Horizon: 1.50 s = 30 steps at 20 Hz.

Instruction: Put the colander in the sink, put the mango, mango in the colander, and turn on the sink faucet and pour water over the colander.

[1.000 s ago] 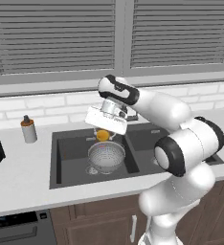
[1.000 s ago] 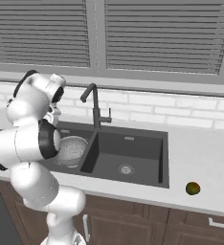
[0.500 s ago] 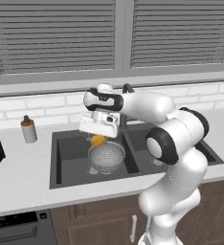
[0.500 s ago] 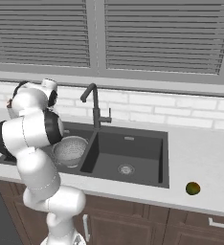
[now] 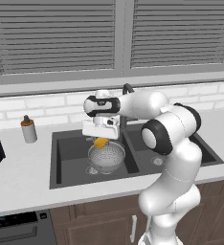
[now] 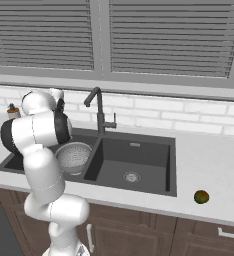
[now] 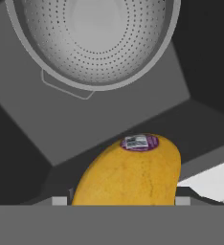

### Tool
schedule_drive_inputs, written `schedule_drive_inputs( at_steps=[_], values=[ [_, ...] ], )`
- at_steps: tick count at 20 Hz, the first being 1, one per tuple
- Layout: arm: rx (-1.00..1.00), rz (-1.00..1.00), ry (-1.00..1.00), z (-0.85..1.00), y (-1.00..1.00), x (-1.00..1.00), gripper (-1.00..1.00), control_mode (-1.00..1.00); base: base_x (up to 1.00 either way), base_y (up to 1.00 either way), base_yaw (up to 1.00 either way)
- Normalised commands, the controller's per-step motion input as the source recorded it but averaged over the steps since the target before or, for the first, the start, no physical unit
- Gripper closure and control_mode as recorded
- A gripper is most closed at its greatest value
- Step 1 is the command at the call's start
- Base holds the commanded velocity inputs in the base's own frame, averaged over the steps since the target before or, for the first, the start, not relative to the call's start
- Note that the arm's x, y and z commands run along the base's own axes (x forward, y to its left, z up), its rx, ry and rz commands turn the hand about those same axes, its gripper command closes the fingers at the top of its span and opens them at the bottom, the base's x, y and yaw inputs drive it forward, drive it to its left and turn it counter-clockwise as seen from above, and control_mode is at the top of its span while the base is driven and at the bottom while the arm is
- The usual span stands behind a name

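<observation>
The gripper (image 5: 101,139) was clamped on the yellow mango (image 7: 130,172), held just above the colander (image 5: 106,157) in the left basin of the sink (image 5: 66,148). The fruit looked firm, smooth and probably slippery, best pinched across its middle. The arm reached forward and left, hand pointing down. The greenish mango (image 6: 201,196) lay on the counter (image 6: 214,165).

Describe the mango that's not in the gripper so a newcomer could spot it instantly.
Start at the dark double sink under the window, then follow the light counter past its right basin, away from the faucet and the colander. Near the counter's front edge lies a small greenish mango. It sits alone, darker than the yellow mango at the gripper.
</observation>
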Motion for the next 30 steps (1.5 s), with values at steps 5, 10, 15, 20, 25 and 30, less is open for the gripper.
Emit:
schedule_drive_inputs(
  at_steps=[5,10,15,20,25,30],
  values=[
    [-0.06,0.0,-0.2,-0.59,-0.23,0.03,1.0,-1.0,0.0,0.0,0.0],
    [-0.05,0.0,-0.15,-0.64,-0.14,0.12,1.0,-1.0,0.0,0.0,0.0],
    [-0.07,0.0,-0.01,-0.47,0.0,0.47,1.0,-1.0,0.0,0.0,0.0],
    [-0.07,0.0,0.0,-0.41,0.0,0.81,1.0,-1.0,0.0,0.0,0.0],
    [-0.1,0.0,0.0,-0.45,0.0,0.79,1.0,-1.0,0.0,0.0,0.0],
    [-0.17,0.0,0.0,-0.62,0.03,0.41,1.0,-1.0,0.0,0.0,0.0]
  ],
)
